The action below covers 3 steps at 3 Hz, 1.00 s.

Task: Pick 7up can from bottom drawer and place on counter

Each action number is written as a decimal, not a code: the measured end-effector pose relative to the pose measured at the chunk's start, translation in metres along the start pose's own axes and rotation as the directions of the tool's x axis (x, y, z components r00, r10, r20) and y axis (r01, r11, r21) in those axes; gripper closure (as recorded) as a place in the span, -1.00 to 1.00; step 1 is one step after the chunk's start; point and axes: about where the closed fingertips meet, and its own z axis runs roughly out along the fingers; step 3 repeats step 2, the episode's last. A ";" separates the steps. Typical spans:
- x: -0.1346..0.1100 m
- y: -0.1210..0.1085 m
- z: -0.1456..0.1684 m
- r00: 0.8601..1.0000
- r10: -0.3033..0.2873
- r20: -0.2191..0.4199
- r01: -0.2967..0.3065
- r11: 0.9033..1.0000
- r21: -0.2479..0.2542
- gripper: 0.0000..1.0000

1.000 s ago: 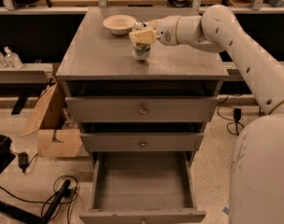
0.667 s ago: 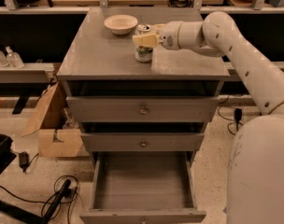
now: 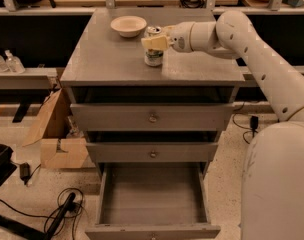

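One can (image 3: 154, 58) stood upright on the counter (image 3: 107, 59), base seemingly down on the slab. The gripper (image 3: 155, 42) sat around its upper half, a high hold that left the bottom free for setting down. Whether the gripper pinched it or had slackened, I could not tell. A bowl (image 3: 128, 25) lay just ahead of the gripper. Far below it, the bottom drawer (image 3: 152, 199) hung open.

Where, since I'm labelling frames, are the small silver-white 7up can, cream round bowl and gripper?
Small silver-white 7up can (image 3: 153, 58): camera view, lower body.
Cream round bowl (image 3: 128, 24): camera view, inner wall.
Gripper (image 3: 153, 40): camera view, between fingertips, gripping the can on the counter (image 3: 107, 59).
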 end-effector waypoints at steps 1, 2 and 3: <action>0.000 0.002 0.004 1.000 0.001 0.000 -0.001 1.000 -0.006 -0.59; 0.001 0.004 0.007 1.000 0.002 -0.001 -0.002 1.000 -0.011 -1.00; 0.001 0.004 0.007 1.000 0.002 -0.001 -0.002 1.000 -0.011 -1.00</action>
